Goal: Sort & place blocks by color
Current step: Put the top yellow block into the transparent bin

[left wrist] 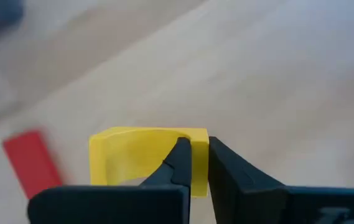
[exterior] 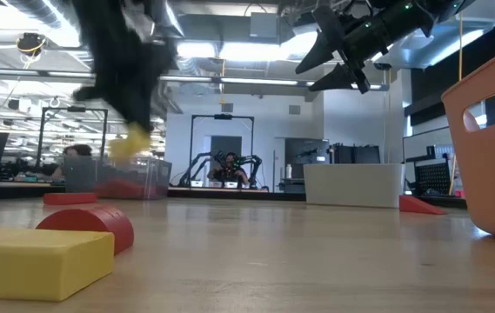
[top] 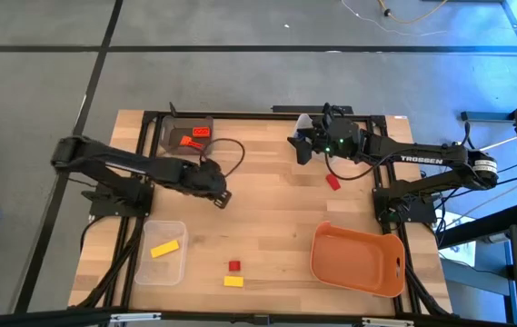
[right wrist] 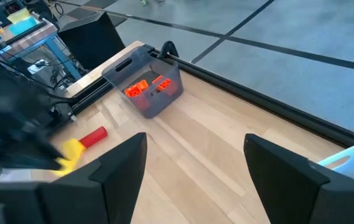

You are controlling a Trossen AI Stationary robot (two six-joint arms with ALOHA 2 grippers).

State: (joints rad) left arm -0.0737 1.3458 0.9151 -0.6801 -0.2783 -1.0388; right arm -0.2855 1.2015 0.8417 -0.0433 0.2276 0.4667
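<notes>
Left pincer [left wrist: 192, 163] grips a yellow block [left wrist: 140, 158] above mid-worktop [top: 267, 195], so the carrying step looks underway. Next likely: reach the near-left clear bin [top: 174, 269] holding a yellow piece [top: 164, 247]. Right pincer [right wrist: 192, 171] waits open, far right.

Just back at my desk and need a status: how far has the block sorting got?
Done: orange blocks sit in the grey bin and one yellow block in the clear bin. In hand: the left end effector is shut on a yellow piece above the table. Left: a red block, plus a red and yellow one, lie loose. The right end effector hangs open; the orange tray looks empty.
</notes>
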